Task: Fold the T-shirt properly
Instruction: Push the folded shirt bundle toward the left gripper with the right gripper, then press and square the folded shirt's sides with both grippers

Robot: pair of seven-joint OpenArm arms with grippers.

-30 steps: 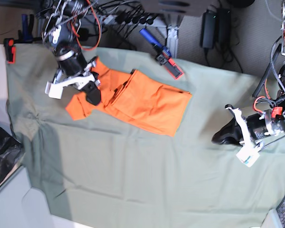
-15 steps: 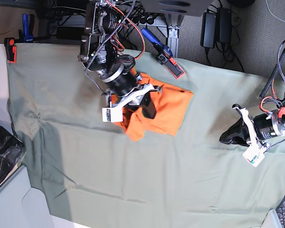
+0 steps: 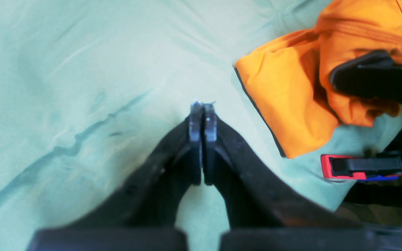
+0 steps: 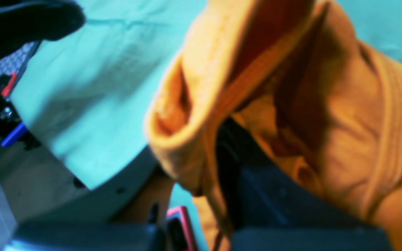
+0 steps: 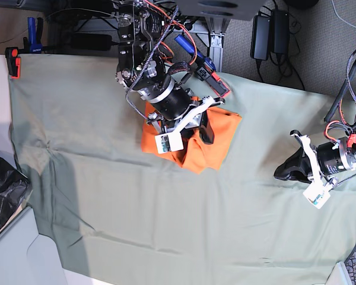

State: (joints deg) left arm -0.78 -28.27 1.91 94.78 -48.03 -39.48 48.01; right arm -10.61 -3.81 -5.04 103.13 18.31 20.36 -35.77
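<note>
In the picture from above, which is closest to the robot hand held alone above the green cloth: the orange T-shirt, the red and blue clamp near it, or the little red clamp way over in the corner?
From the left gripper, shut and held still at the base view's right:
1. The T-shirt, mid-cloth, held by the right gripper.
2. The red and blue clamp, at the cloth's far edge, slightly farther.
3. The small red clamp, far corner, farthest.

A: Where is the T-shirt (image 5: 216,139) sitting?
B: It is lying bunched on the cloth (image 5: 166,225), near its far edge, under the right gripper (image 5: 204,127).
A: And the left gripper (image 5: 288,169)?
B: It is held still above the cloth well apart, toward the base view's right.
A: Anything behind?
B: A clamp (image 5: 210,77) is sitting just beyond the T-shirt.
</note>
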